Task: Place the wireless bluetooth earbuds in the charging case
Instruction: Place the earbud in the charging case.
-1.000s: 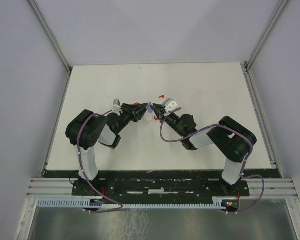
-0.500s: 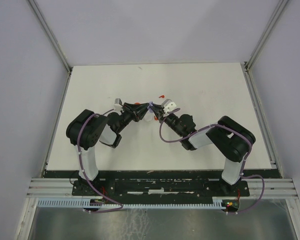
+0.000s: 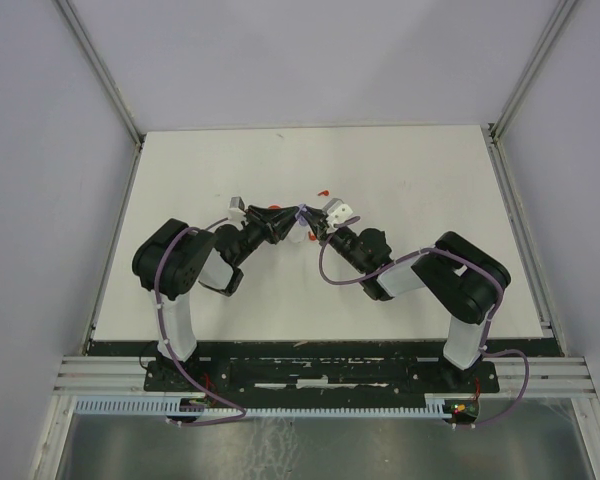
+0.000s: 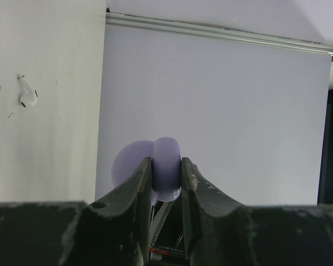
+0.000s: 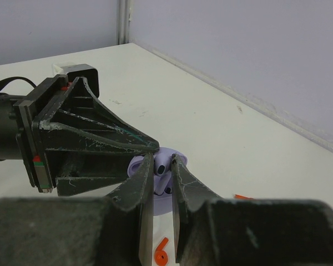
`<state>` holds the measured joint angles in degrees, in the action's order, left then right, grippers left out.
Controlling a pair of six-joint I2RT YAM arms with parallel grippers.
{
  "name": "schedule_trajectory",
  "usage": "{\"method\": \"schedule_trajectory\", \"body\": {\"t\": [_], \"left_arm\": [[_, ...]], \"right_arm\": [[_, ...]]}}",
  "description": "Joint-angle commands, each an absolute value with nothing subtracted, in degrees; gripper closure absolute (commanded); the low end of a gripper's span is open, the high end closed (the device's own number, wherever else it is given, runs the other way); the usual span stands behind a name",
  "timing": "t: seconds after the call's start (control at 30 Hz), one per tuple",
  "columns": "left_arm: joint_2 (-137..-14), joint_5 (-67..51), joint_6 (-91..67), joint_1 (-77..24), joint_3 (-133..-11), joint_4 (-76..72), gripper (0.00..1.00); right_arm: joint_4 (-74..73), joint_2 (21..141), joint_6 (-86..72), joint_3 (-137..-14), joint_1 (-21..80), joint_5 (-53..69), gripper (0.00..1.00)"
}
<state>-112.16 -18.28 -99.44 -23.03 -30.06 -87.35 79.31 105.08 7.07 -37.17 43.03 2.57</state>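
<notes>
Plainly, little weight is involved: the lavender earbud [image 5: 162, 167] is a tiny piece of hard, smooth plastic. It is judged light, stiff and slippery, so it could twist or pop free if squeezed off-centre. It is best taken across its body, with the end meant for the socket left bare. It is pinched between the clenched fingers of the right end effector [image 5: 162, 162], directly over the charging case [image 4: 166, 147]. Which end faces the case cannot be told.

The case is a rounded lavender shell, gripped across its sides by the left end effector [image 4: 167, 163], and appears to be held off the worktop [image 3: 400, 170]. Its glossy curved walls are judged likely to slide in that grip under a hard push, so a gentle, straight press is called for. What looks like its lid is seen swung open to one side in the left wrist view. Whether the earbud touches its seat cannot be told, as the fingers hide it.

A white earbud [image 4: 28, 93] is seen lying on the worktop, well apart from the case. A red piece [image 5: 162, 252], probably another earbud, lies below the right fingers. Nothing is seen between earbud and case. The close crowding of the two sets of fingertips is judged the main obstruction.
</notes>
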Motion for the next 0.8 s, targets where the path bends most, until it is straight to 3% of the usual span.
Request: {"method": "schedule_trajectory", "body": {"t": [0.0, 0.77], "left_arm": [[-111.79, -18.98, -100.97, -23.43, -31.34, -94.97, 0.97], [-112.11, -18.63, -101.25, -23.43, -31.9, -94.92, 0.97]], "right_arm": [[82.7, 105.37, 7.65, -37.06, 43.28, 2.2, 0.98], [82.71, 105.66, 7.43, -34.89, 43.75, 2.57, 0.93]]}}
